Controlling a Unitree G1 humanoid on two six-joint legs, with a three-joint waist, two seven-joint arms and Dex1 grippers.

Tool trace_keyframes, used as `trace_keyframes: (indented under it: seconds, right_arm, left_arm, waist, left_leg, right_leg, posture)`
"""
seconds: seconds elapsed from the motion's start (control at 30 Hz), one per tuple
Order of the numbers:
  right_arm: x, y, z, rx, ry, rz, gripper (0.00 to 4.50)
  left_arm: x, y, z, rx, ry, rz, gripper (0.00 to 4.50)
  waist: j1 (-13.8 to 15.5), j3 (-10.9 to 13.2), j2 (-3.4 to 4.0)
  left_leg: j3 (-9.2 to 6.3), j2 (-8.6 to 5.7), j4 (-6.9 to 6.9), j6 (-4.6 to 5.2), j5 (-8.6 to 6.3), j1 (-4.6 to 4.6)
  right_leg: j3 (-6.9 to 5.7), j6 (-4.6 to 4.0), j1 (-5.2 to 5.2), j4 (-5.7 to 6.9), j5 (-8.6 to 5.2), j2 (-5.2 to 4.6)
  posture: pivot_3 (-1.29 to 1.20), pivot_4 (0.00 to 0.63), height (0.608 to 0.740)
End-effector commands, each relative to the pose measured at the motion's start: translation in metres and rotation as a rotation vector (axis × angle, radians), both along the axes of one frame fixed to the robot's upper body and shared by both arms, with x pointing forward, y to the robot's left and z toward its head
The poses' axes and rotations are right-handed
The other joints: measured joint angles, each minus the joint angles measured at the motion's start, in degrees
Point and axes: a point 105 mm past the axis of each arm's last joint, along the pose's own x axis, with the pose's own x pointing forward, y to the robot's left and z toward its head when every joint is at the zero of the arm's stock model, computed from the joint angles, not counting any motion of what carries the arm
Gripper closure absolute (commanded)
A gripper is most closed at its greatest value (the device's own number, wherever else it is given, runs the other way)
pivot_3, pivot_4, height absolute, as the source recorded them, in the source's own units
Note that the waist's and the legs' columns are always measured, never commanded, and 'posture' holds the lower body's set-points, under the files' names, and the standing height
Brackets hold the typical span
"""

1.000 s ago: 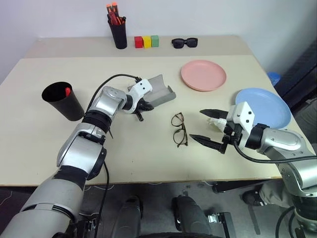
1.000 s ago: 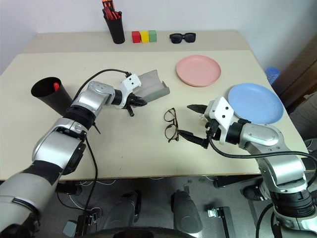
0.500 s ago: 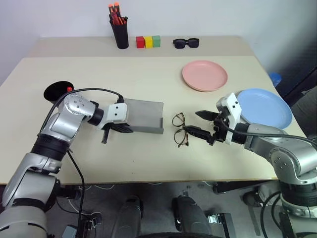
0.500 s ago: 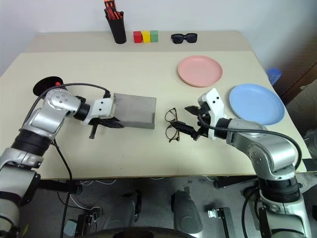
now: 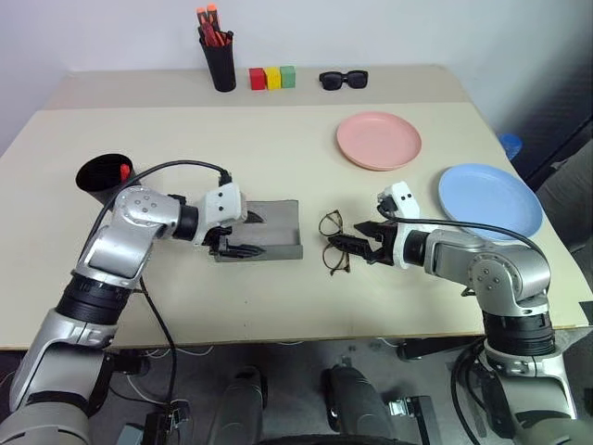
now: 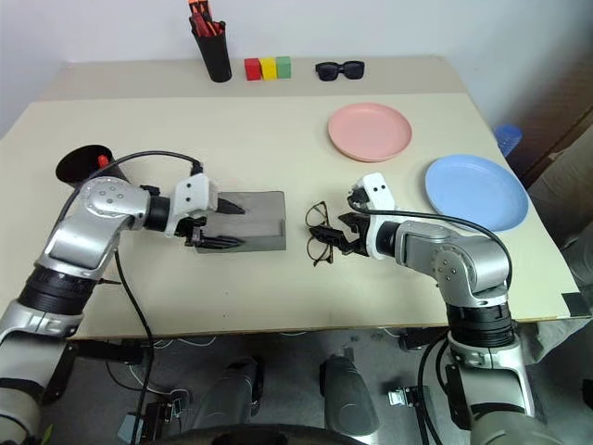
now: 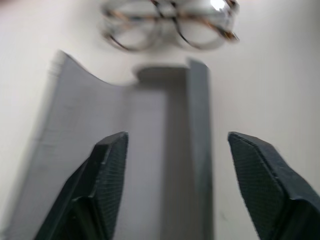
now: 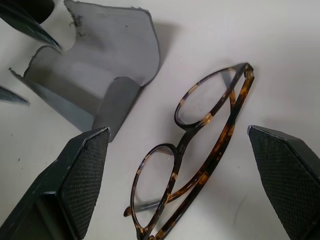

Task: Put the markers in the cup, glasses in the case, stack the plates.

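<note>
On the table (image 5: 278, 148), both claws gape: left (image 5: 243, 234) at case (image 5: 273, 232), right (image 5: 357, 243) at glasses (image 5: 334, 243).

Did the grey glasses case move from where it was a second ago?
Yes. The case slid toward the robot and a bit to its left, farther from the pink plate. It now lies beside the glasses, at the left gripper.

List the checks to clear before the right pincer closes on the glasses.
1. Right pincer open: ok.
2. Glasses between its fingers: ok, folded on the table.
3. Case open to receive them: ok, lying beside the glasses.
4. Left pincer off the case: ok, fingers spread on either side of its near wall.
5. Fingers low enough to grip the frame: cannot tell.
</note>
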Motion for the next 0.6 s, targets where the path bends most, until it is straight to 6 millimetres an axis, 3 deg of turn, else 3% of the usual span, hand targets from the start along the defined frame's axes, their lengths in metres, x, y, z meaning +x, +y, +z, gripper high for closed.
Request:
trace_keyframes:
  seconds: [0.03, 0.07, 0.17, 0.4, 0.6]
  right_arm:
    - [0.006, 0.005, 0.011, 0.041, -0.012, -0.002, 0.00]
    - [0.007, 0.007, 0.009, 0.042, 0.001, -0.003, 0.00]
    - [0.012, 0.010, 0.005, 0.051, 0.031, -0.008, 0.80]
    - [0.015, 0.015, 0.003, 0.066, 0.068, 0.015, 4.30]
    - [0.013, 0.018, 0.021, -0.011, -0.047, 0.071, 4.41]
  left_arm:
    - [-0.010, 0.012, 0.018, -0.098, -0.051, 0.058, 1.19]
    - [-0.014, 0.018, 0.020, -0.132, -0.052, 0.085, 1.19]
    - [-0.029, 0.033, 0.021, -0.225, -0.044, 0.154, 1.15]
    - [-0.059, 0.050, 0.003, -0.250, -0.043, 0.264, 1.15]
    - [-0.069, 0.067, -0.009, -0.270, -0.054, 0.424, 1.15]
  waist:
    - [0.1, 0.0, 0.01]
    - [0.0, 0.0, 0.01]
    - [0.0, 0.0, 0.03]
    - [0.3, 0.0, 0.04]
    - [0.3, 0.0, 0.07]
  left_leg:
    - [0.00, 0.00, -0.01, 0.00, 0.00, 0.00]
    - [0.00, 0.00, 0.00, 0.00, 0.00, 0.00]
    - [0.01, 0.03, 0.00, 0.00, 0.00, 0.01]
    - [0.02, 0.00, 0.01, 0.00, 0.00, 0.01]
    - [0.03, 0.02, 0.01, 0.00, 0.00, 0.07]
  right_leg:
    - [0.00, 0.00, -0.01, 0.00, 0.00, 0.00]
    - [0.00, 0.00, -0.01, 0.00, 0.00, 0.00]
    - [0.00, -0.02, 0.00, 0.00, 0.01, 0.00]
    - [0.00, -0.02, 0.04, -0.05, 0.01, -0.05]
    - [0.01, -0.04, 0.06, -0.05, 0.00, -0.03]
  posture:
    - [0.00, 0.150, 0.740]
    - [0.00, 0.150, 0.740]
    - [0.00, 0.150, 0.740]
    - [0.00, 0.150, 0.740]
    - [0.00, 0.150, 0.740]
